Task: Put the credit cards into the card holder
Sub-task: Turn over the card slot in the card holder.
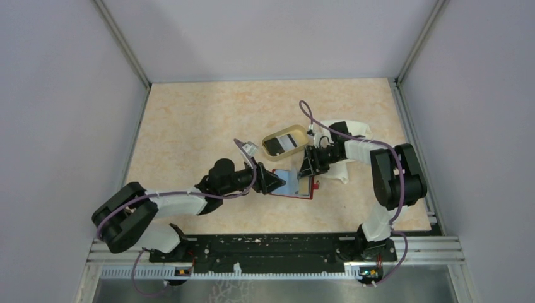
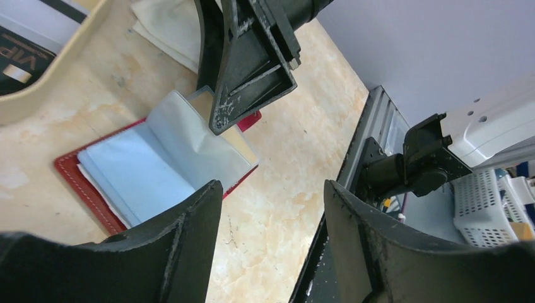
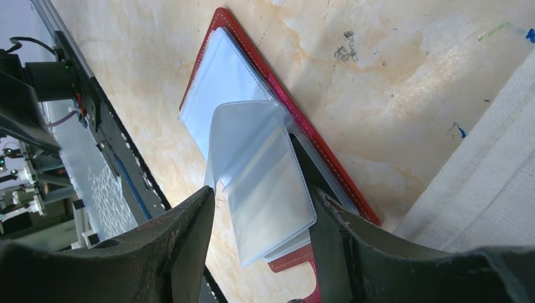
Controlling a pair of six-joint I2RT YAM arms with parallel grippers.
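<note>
The card holder (image 1: 296, 184) lies open on the table, a red cover with pale blue clear sleeves (image 2: 145, 170). My right gripper (image 1: 309, 165) hangs over its far end, jaws open, with one lifted sleeve leaf (image 3: 265, 177) standing between the fingers (image 3: 262, 192). One right fingertip (image 2: 221, 120) rests against that leaf. My left gripper (image 1: 274, 182) sits at the holder's left edge, open, with only bare table between its fingers (image 2: 271, 189). Credit cards lie in the tan oval tray (image 1: 301, 134): a black one (image 1: 276, 146) marked VIP (image 2: 19, 53) and a whitish one (image 1: 289, 142).
A white cloth (image 1: 346, 169) lies under the right arm, beside the holder (image 3: 486, 189) (image 2: 164, 25). The black base rail (image 1: 265, 246) runs along the near table edge. Grey walls enclose the table on three sides.
</note>
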